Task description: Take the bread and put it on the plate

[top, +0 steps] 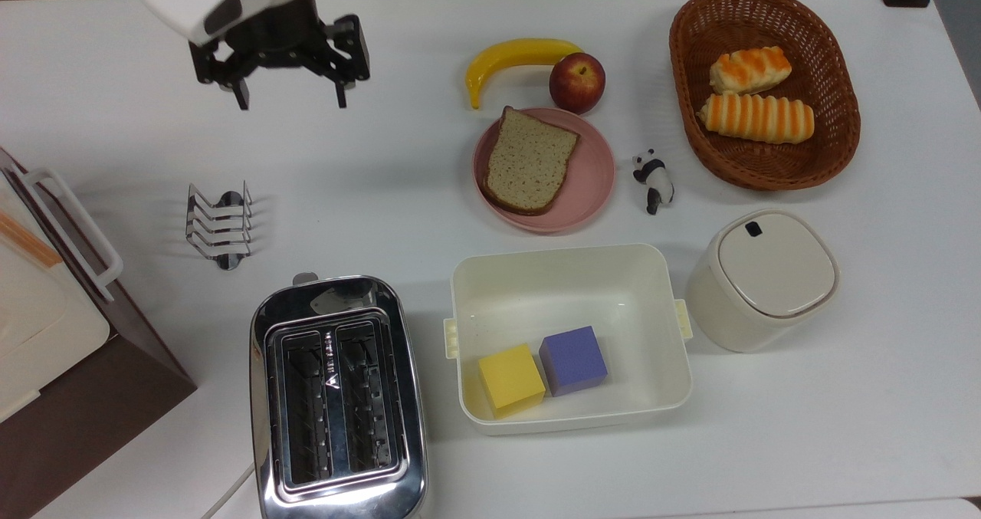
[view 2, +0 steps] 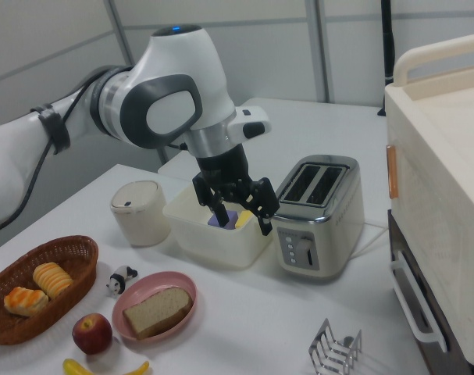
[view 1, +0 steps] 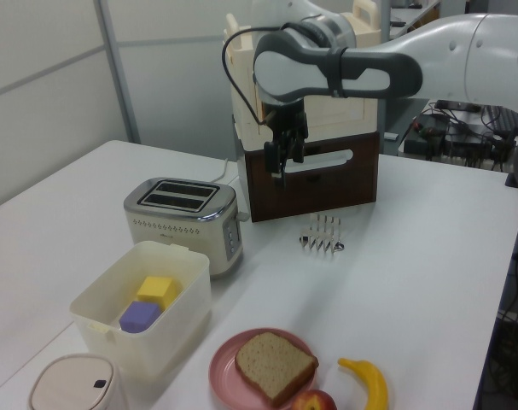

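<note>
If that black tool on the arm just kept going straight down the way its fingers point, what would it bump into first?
Most likely bare white table. The tool hangs open, fingers pointing down, well away from the bread on the plate; the toast rack sits off to one side, though depth is uncertain.

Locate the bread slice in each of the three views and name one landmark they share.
Top view: bread centre, on the pink plate.
Left view: bread at the bottom edge, on the plate.
Right view: bread lower left, on the plate.
Shared landmark: the red apple beside the plate.

Glossy chrome toaster (top: pixel 337 400), woven wicker basket (top: pixel 831 147), matte pink plate (top: pixel 594 174)
</note>
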Robot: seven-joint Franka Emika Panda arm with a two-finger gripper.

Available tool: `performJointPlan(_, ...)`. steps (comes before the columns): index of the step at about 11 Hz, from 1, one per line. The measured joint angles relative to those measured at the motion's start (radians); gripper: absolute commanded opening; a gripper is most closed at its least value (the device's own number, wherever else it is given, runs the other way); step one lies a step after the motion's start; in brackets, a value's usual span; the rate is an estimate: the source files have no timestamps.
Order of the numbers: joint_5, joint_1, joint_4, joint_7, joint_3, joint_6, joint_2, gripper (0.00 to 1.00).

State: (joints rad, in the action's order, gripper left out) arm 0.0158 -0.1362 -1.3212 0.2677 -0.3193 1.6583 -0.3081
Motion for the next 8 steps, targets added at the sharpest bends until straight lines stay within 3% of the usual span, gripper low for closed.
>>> performJointPlan(6,0.0,0.044,0.0,0.0,0.005,0.0,0.026,1.0)
performJointPlan(7,0.0,0.087,0.0,0.001,0.039,0.0,0.032,1.0)
performJointPlan(8,0.0,0.158,0.0,0.002,0.112,0.0,0.039,1.0)
